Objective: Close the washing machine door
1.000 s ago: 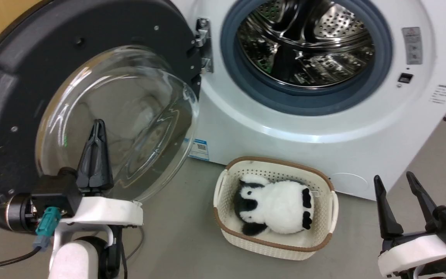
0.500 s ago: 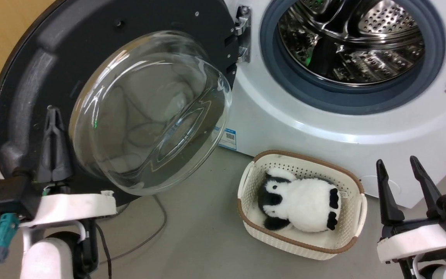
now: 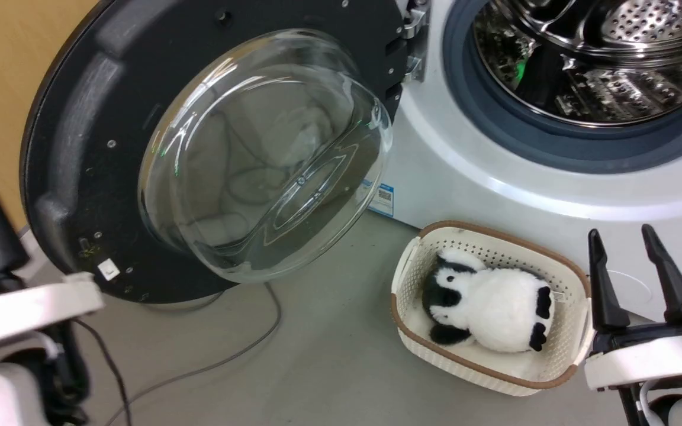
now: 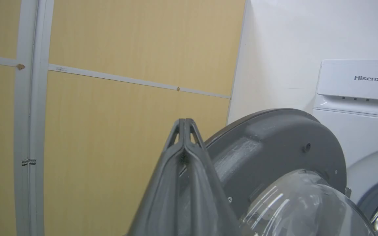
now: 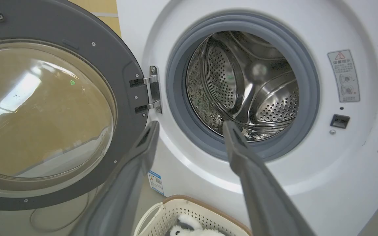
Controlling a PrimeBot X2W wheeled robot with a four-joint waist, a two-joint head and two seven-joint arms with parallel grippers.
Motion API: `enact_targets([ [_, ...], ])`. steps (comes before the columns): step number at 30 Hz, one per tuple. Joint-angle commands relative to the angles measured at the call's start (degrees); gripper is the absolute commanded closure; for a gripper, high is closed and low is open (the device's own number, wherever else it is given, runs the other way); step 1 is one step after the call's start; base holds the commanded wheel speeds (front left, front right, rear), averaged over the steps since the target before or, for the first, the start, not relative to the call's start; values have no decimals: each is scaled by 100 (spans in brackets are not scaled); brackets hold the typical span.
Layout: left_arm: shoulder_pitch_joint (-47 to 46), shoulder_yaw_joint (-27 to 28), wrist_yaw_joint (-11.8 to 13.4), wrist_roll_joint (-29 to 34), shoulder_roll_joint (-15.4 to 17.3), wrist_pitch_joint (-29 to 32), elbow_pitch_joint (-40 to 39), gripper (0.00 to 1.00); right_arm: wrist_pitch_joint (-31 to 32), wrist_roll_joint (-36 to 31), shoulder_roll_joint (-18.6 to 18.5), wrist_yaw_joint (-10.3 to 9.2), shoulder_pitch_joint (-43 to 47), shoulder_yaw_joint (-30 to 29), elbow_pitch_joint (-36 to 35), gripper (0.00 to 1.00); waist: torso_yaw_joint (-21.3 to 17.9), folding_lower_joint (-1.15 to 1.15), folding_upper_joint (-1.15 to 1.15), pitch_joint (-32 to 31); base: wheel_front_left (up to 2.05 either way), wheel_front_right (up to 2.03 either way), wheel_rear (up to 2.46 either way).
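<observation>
Standing wide open at nine o'clock of the washer [image 3: 465,177], the door [image 3: 68,148] is awaiting its whole swing; left gripper [image 4: 184,124], jaws together, empty, is hovering near its rim; right gripper [image 3: 621,232] is gaping.

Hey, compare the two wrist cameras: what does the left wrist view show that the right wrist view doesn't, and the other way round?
The left wrist view adds a yellow panelled wall, the Hisense panel up top, and the left end effector, fingers pressed together. The right wrist view adds the steel drum, the door hinge, a cream basket holding a plush toy, and the open right end effector. Shared by both: the washing machine door, standing open, and the white washing machine.
</observation>
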Motion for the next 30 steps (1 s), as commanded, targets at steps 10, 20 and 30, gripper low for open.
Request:
enact_targets([
  [10,-893,1316,-763,-734,8,-165,692,100,-160,-82,0,3,-215,-168,-149,0,285,0,0,316,0,0,0],
  [20,-1695,1313,-944,-2493,774,-73,2551,100,-280,-142,0,3,-342,-322,-269,0,557,0,0,710,0,0,0],
  [30,-2478,1128,-1007,-4902,1392,1669,3946,100,-400,-186,0,4,-481,-423,-398,0,822,0,0,1119,0,0,0],
])
